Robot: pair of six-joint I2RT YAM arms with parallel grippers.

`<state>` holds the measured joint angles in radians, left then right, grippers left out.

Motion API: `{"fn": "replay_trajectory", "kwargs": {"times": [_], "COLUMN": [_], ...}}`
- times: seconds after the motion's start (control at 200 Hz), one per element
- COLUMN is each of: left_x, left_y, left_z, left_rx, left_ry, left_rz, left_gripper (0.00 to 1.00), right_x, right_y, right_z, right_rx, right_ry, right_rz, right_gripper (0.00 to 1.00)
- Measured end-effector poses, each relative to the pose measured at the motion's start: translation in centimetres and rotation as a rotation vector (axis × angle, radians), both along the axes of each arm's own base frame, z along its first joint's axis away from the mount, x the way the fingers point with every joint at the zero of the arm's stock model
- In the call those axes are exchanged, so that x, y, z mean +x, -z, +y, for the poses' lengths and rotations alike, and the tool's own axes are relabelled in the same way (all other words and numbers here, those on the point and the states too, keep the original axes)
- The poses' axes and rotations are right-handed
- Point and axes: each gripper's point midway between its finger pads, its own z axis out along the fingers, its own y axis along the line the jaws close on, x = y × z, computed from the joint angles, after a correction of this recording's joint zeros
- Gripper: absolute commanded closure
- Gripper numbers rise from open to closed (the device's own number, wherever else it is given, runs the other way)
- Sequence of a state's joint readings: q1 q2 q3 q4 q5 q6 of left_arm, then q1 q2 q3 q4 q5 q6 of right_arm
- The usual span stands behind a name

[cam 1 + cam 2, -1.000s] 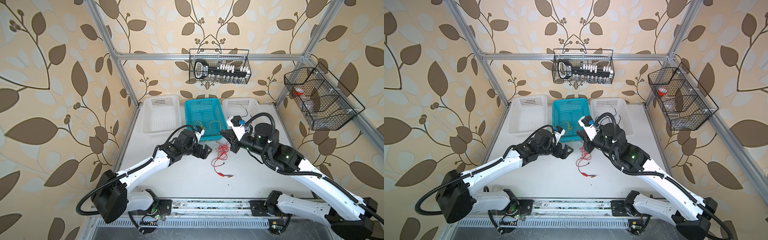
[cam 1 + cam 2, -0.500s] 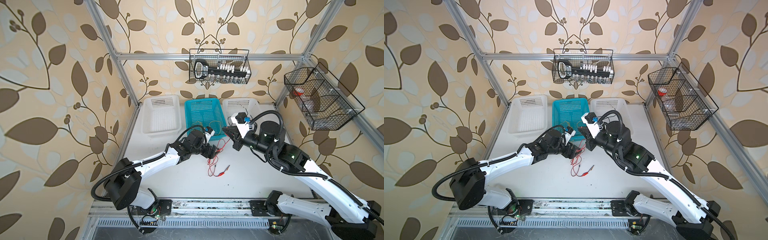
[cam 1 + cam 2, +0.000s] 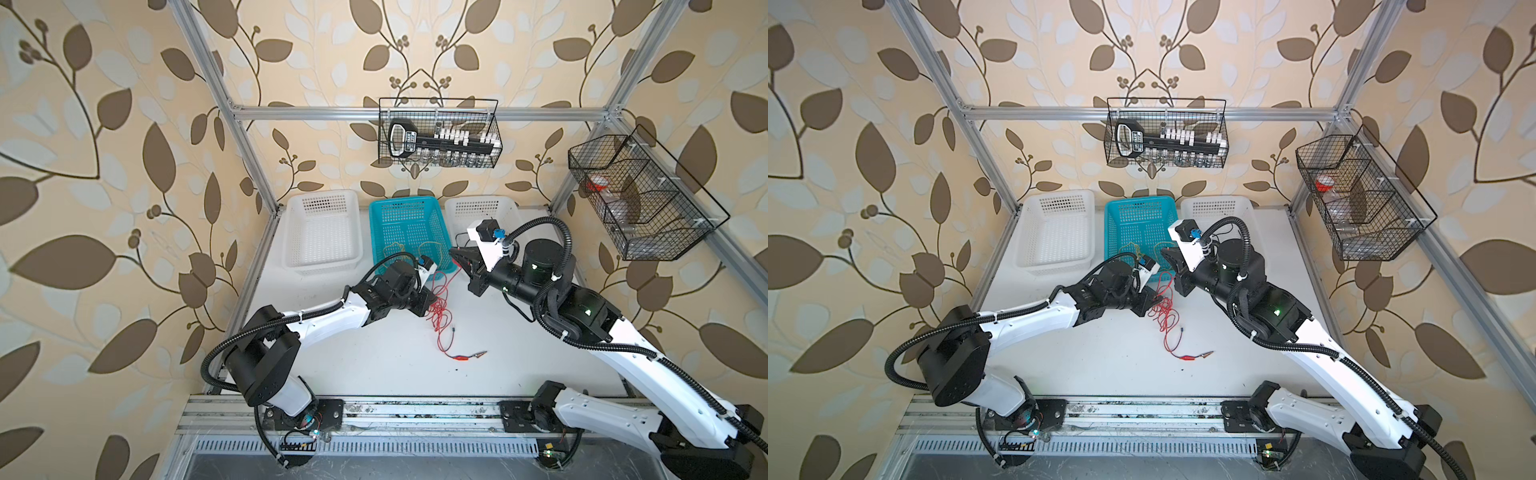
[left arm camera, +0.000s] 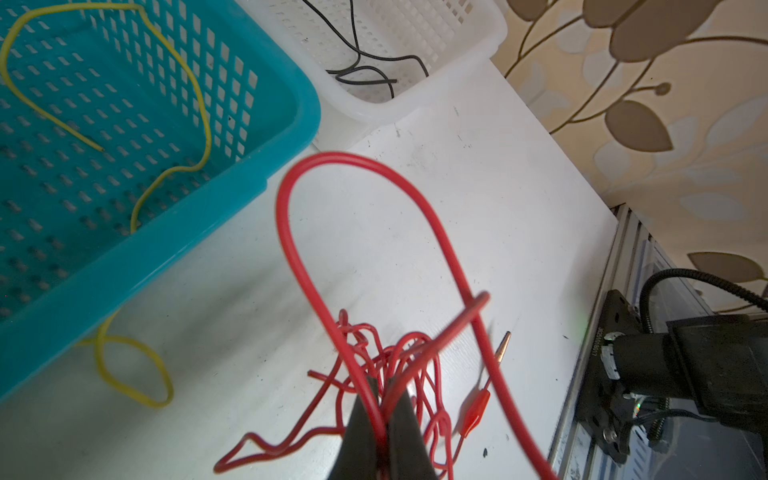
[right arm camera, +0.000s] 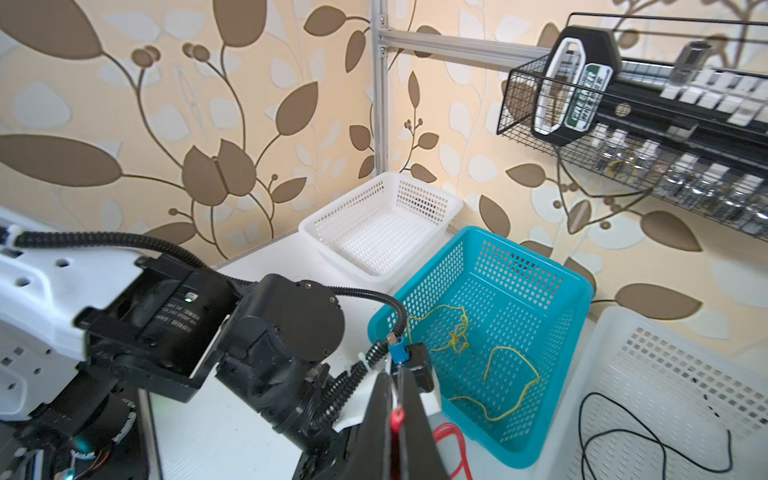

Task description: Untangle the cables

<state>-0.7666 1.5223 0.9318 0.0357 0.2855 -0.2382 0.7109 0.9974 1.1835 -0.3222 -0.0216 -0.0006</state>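
Sorting is looking well advanced, judging by where the cables are lying. The yellow cable (image 5: 515, 409) is resting inside the teal basket (image 3: 405, 202), with one loop of it showing on the table (image 3: 374, 365) against the basket's front wall. The black cable (image 4: 357, 53) is lying in the white basket (image 3: 482, 201) just to the right of the teal basket. Only the red cable (image 3: 442, 316) is lying loose. It is bunched in a snarl on the table just in front of the teal basket, and its tail is trailing away from the basket to an alligator clip (image 3: 459, 356).

Both arms are working on that snarl. The left gripper (image 4: 384, 407) is clamping tight on a strand of the red cable right above the bunch, with a big free loop arching up from its jaws. The right gripper (image 5: 397, 399) is pinching shut beside the basket's front right corner, raised off the table. Something red is showing between its fingers, probably the red cable's other end, though the wrist view is too close and dark to be sure.

By my reading, two jobs are remaining: drawing the two grips apart to pull the kinks out, then putting the red cable away.
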Motion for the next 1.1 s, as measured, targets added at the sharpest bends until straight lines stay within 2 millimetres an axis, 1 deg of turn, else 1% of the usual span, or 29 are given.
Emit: {"fn": "replay_trajectory", "kwargs": {"times": [0.07, 0.14, 0.265, 0.33, 0.425, 0.515, 0.575, 0.615, 0.67, 0.73, 0.81, 0.825, 0.87, 0.915, 1.005, 1.1], "left_x": [0.2, 0.5, 0.8, 0.9, 0.8, 0.5, 0.3, 0.1, -0.1, -0.4, -0.5, -0.5, -0.6, -0.5, -0.4, -0.4], "left_y": [0.0, -0.1, -0.8, -1.6, -3.1, -4.3, -4.9, -5.3, -5.7, -6.1, -6.4, -6.4, -6.4, -6.5, -6.5, -6.3], "left_z": [0.3, 0.9, 2.5, 3.4, 4.7, 6.0, 6.7, 7.1, 7.7, 8.2, 8.8, 8.8, 8.9, 9.1, 9.1, 9.0], "left_rx": [0.012, 0.031, 0.076, 0.089, 0.097, 0.108, 0.112, 0.114, 0.116, 0.12, 0.128, 0.131, 0.136, 0.145, 0.16, 0.178], "left_ry": [-0.019, -0.046, -0.112, -0.142, -0.181, -0.213, -0.225, -0.23, -0.241, -0.244, -0.246, -0.244, -0.239, -0.233, -0.214, -0.187], "left_rz": [-0.008, -0.019, -0.046, -0.067, -0.1, -0.133, -0.154, -0.167, -0.186, -0.208, -0.234, -0.238, -0.249, -0.261, -0.286, -0.319], "left_gripper": [1.0, 1.0, 1.0, 1.0, 1.0, 1.0, 1.0, 1.0, 1.0, 1.0, 1.0, 1.0, 1.0, 1.0, 1.0, 1.0], "right_x": [0.5, 1.1, 2.4, 3.1, 3.9, 4.3, 4.4, 4.4, 4.5, 4.4, 3.9, 3.8, 3.5, 3.0, 2.0, 1.4], "right_y": [-0.1, 0.0, 0.4, 0.9, 2.1, 4.0, 5.4, 6.5, 8.0, 9.9, 12.2, 12.5, 13.1, 13.3, 12.6, 11.2], "right_z": [-1.1, -2.5, -6.1, -8.2, -11.5, -14.5, -15.8, -16.2, -16.3, -15.6, -13.9, -13.6, -12.6, -11.4, -9.6, -8.7], "right_rx": [0.008, 0.015, 0.034, 0.043, 0.048, 0.046, 0.045, 0.043, 0.041, 0.036, 0.028, 0.019, 0.009, 0.005, 0.001, 0.032], "right_ry": [0.046, 0.108, 0.251, 0.338, 0.471, 0.58, 0.625, 0.637, 0.63, 0.59, 0.5, 0.483, 0.433, 0.382, 0.289, 0.227], "right_rz": [-0.003, -0.005, 0.004, 0.014, 0.037, 0.075, 0.107, 0.134, 0.17, 0.218, 0.285, 0.289, 0.311, 0.319, 0.297, 0.265], "right_gripper": [1.0, 1.0, 1.0, 1.0, 1.0, 1.0, 1.0, 0.97, 0.93, 0.86, 0.7, 0.69, 0.6, 0.53, 0.45, 0.44]}}
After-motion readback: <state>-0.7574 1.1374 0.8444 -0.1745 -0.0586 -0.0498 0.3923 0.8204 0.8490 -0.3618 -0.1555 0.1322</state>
